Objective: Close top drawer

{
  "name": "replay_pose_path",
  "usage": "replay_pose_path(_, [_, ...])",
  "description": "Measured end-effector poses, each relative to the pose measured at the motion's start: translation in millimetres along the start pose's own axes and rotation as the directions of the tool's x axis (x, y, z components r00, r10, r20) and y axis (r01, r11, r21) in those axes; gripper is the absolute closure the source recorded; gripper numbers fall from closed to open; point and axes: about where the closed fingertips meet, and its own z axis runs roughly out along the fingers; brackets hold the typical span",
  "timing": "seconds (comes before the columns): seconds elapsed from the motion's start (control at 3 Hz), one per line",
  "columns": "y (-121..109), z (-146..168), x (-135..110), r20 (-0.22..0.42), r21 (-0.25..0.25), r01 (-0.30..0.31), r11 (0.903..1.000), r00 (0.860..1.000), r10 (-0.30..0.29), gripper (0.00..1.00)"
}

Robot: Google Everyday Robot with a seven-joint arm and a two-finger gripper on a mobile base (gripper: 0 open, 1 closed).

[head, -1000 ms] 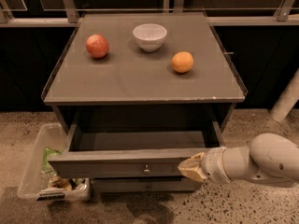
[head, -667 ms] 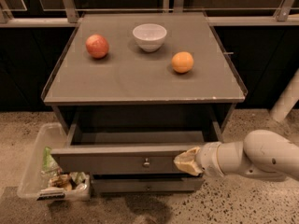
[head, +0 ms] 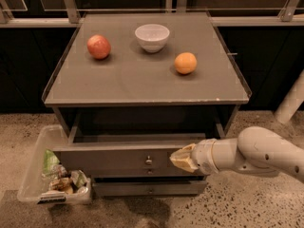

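Rounded white arm (head: 266,152), tan end effector (head: 176,157)

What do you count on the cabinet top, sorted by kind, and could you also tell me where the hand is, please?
Fruit: 2 (red apple, orange)
Bowls: 1 (white bowl)
Total: 3
The hand is at the front panel of the partly open top drawer, right of its knob.
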Motion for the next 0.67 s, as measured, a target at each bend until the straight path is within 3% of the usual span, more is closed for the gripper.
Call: replay_pose_path(0.67, [-11,11,-34,0.047,0.022,0.041,0.9989,0.998,-0.042,1.00])
